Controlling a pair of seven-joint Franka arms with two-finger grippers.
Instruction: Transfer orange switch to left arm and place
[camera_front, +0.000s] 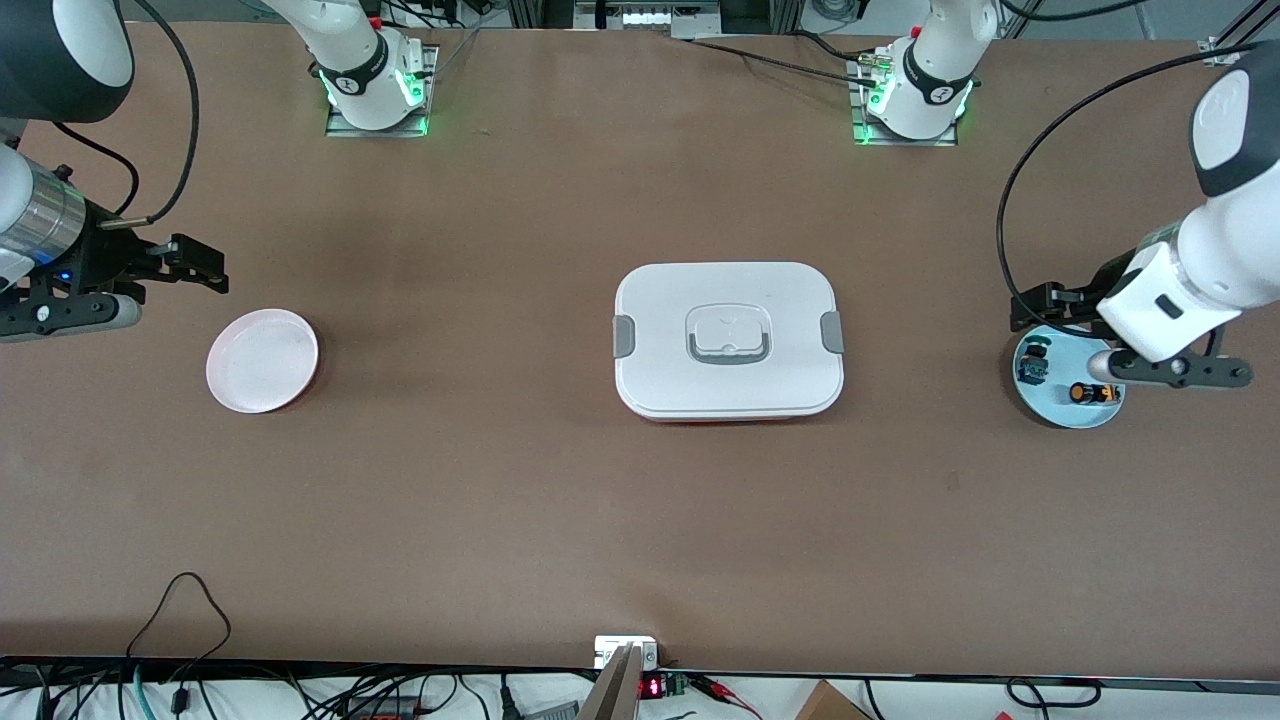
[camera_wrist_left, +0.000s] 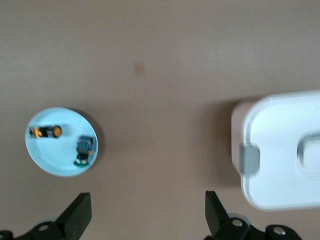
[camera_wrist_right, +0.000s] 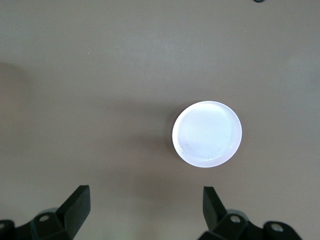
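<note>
The orange switch (camera_front: 1090, 393) lay on its side on a pale blue plate (camera_front: 1062, 408) at the left arm's end of the table (camera_front: 560, 520), about three o'clock from the box (camera_front: 729, 340) in the front view. A small blue-and-green switch (camera_front: 1032, 366) shared that plate, at about ten o'clock from the orange one and apart from it. In the left wrist view the orange switch (camera_wrist_left: 45, 132) and the blue-and-green switch (camera_wrist_left: 84, 150) showed on the plate (camera_wrist_left: 60, 162), untouched.

The left pincer (camera_front: 1040, 305) hung in the air over the plate's edge on the side toward the robots' bases, holding nothing. Its fingers (camera_wrist_left: 75, 214) stood spread wide in the left wrist view, the left pincer (camera_wrist_left: 145, 212) over bare table between plate and box (camera_wrist_left: 280, 155).

The box sat shut in the middle of the table, lid on, grey clips at both short ends, a red base edge peeping out along its nearer side.

At the right arm's end, at nine o'clock from the box and well apart from it, a white plate (camera_front: 262, 360) rested on the table. The right pincer (camera_front: 200, 270) hovered just at eleven o'clock of that plate in the front view. Its fingers (camera_wrist_right: 76, 205) were likewise spread, the right pincer (camera_wrist_right: 145, 207) holding nothing, with the white plate (camera_wrist_right: 207, 134) in sight ahead of it.
</note>
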